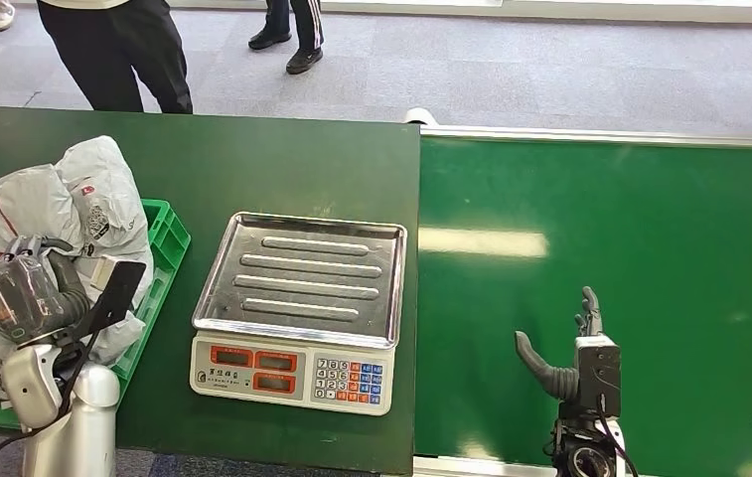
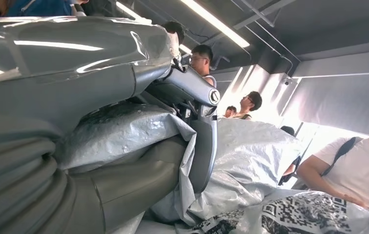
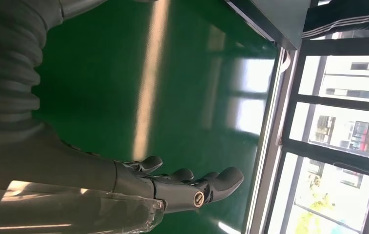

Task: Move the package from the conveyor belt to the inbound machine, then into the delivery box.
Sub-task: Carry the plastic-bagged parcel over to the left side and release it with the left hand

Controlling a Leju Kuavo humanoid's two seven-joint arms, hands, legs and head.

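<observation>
- Looking down from the head view: my left hand (image 1: pixel 29 293) is over the green delivery box (image 1: pixel 168 238) at the left of the dark table (image 1: pixel 252 159), fingers closed around a grey package (image 1: pixel 49 214) that rests on the other bags heaped in the box.
- Same view: the inbound machine (image 1: pixel 297 308), a scale with a steel tray, sits just right of the box with nothing on the tray; two people's legs stand at the far side of the table.
- Same view: my right hand (image 1: pixel 570 358) hovers low over the near part of the conveyor belt (image 1: pixel 600 238), fingers spread and pointing away from me, thumb out to the left, holding nothing.
- From the left wrist view: my thumb (image 2: pixel 192 87) and a finger (image 2: pixel 204 151) pinch crinkled grey plastic between them; a bag printed with a QR code (image 2: pixel 289 219) lies beside it.
- From the right wrist view: my palm is flat and open above bare green belt, touching nothing.
- Judgement on the step: the package looks delivered; I should let go cleanly, spreading the fingers wide so the film does not snag, then lift straight up clear of the heap.
</observation>
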